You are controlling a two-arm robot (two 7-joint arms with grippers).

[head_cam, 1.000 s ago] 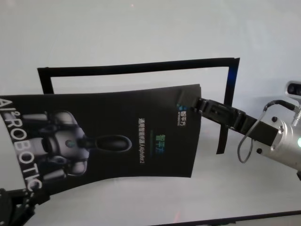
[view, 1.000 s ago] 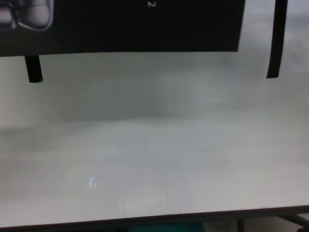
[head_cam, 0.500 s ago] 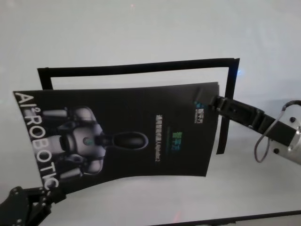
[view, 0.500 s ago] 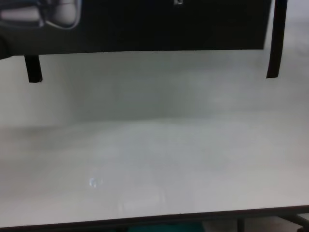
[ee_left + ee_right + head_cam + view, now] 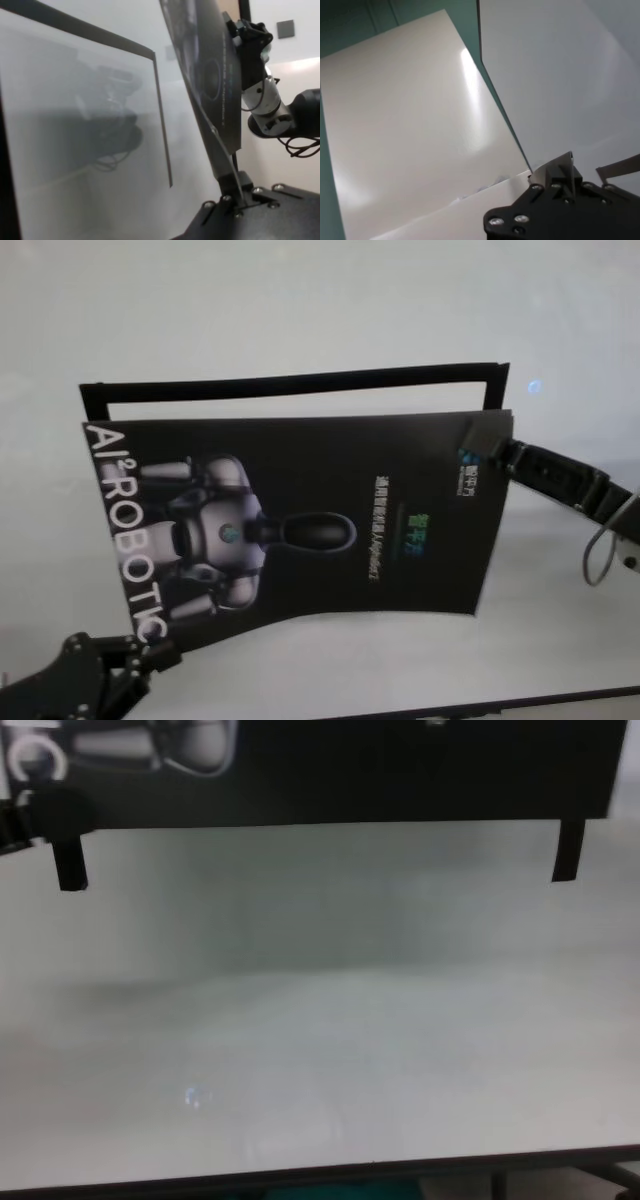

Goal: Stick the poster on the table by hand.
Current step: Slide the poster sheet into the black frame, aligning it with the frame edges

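Hanging above the table point(image 5: 300, 300), the poster point(image 5: 300, 520) is pinched at its near-left corner by the left gripper point(image 5: 150, 648) and at its far-right corner by the right gripper point(image 5: 487, 448). In the chest view, its near edge covers the tape strips' point(image 5: 68, 865) upper ends, with bare tabletop below.

Black screw-studded claw point(image 5: 478, 443), grey cable point(image 5: 600, 550)
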